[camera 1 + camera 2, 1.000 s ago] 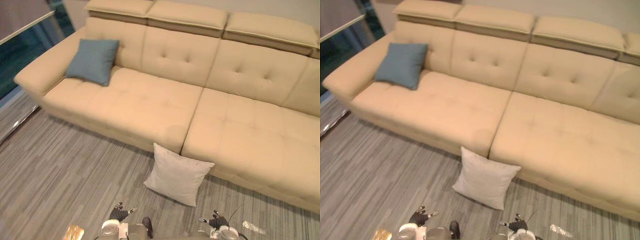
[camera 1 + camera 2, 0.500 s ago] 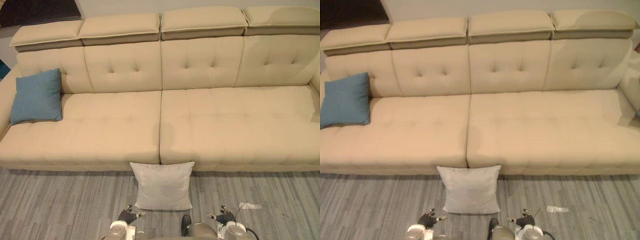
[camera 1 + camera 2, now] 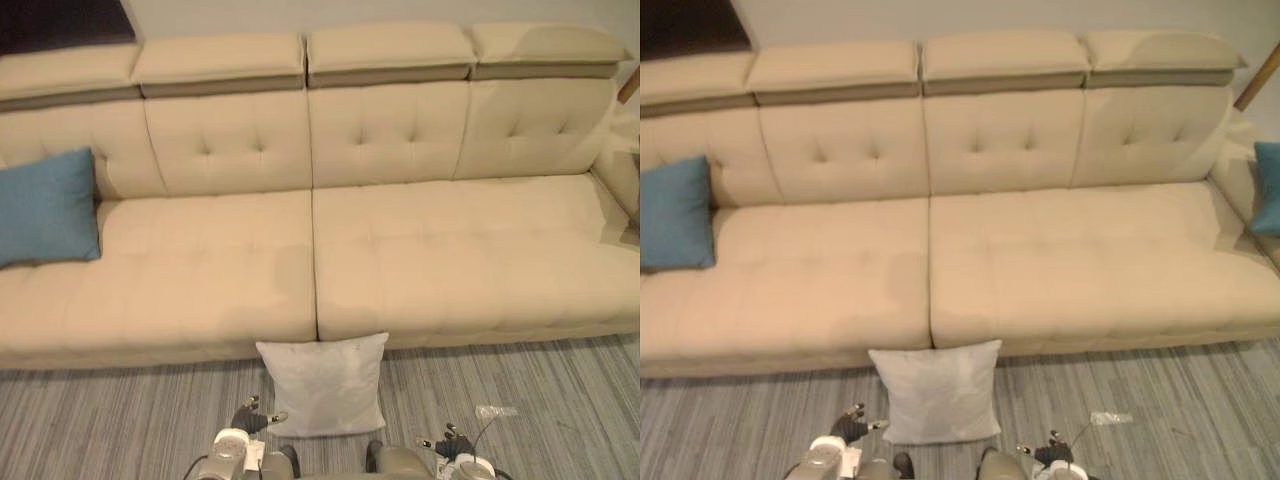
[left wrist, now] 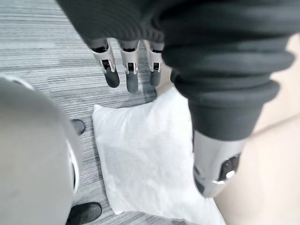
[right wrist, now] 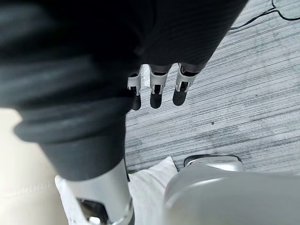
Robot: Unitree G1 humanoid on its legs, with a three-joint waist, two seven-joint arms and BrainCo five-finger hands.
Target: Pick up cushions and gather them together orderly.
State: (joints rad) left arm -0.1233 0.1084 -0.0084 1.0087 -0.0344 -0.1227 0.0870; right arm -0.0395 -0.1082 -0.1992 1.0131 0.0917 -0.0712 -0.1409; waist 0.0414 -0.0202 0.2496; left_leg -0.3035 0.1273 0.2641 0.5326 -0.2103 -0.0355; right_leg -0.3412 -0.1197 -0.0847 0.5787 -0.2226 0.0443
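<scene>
Left hand (image 3: 250,417) and right hand (image 3: 447,441) hang empty, fingers loosely straight. Just ahead, the white cushion (image 3: 322,385) stands on the floor (image 3: 100,425) against the sofa (image 3: 400,260); it is likely light and squashy, best gripped by both side edges. A blue cushion (image 3: 45,205) rests at the sofa's left end.

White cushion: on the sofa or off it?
Off it: the white cushion sits on the floor, against the sofa front.

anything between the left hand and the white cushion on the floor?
Nothing visible. The left hand hangs open right beside the white cushion, which sits at the front edge of the sofa; only floor lies between them.
</scene>
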